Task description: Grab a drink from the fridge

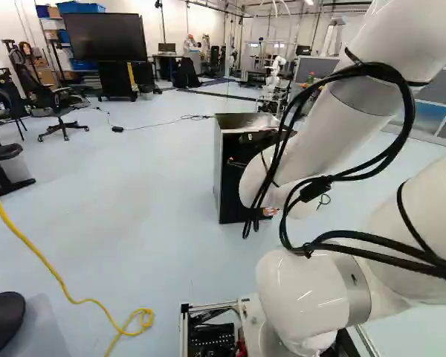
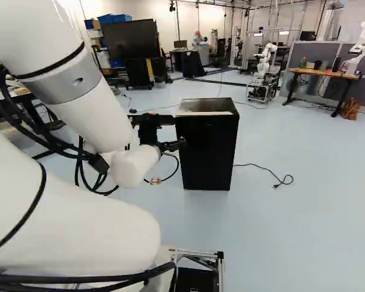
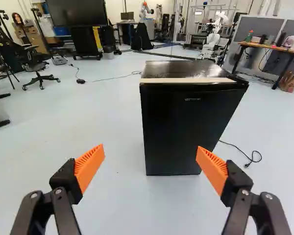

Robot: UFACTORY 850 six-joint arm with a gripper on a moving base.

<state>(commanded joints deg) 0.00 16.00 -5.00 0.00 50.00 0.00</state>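
Observation:
In the right base view my gripper shows beside the near left side of the small black fridge. In the wrist view the gripper stands wide open, with nothing between its orange pads. The fridge stands upright ahead of the fingers, apart from them, its front closed and facing the camera. In the left base view my arm partly hides the fridge. A drink cannot be seen; the inside of the fridge is hidden.
A black cable lies on the floor beside the fridge. A yellow cable runs over the floor at the left of the left base view. Another robot stands beyond the fridge, with a wooden desk further right.

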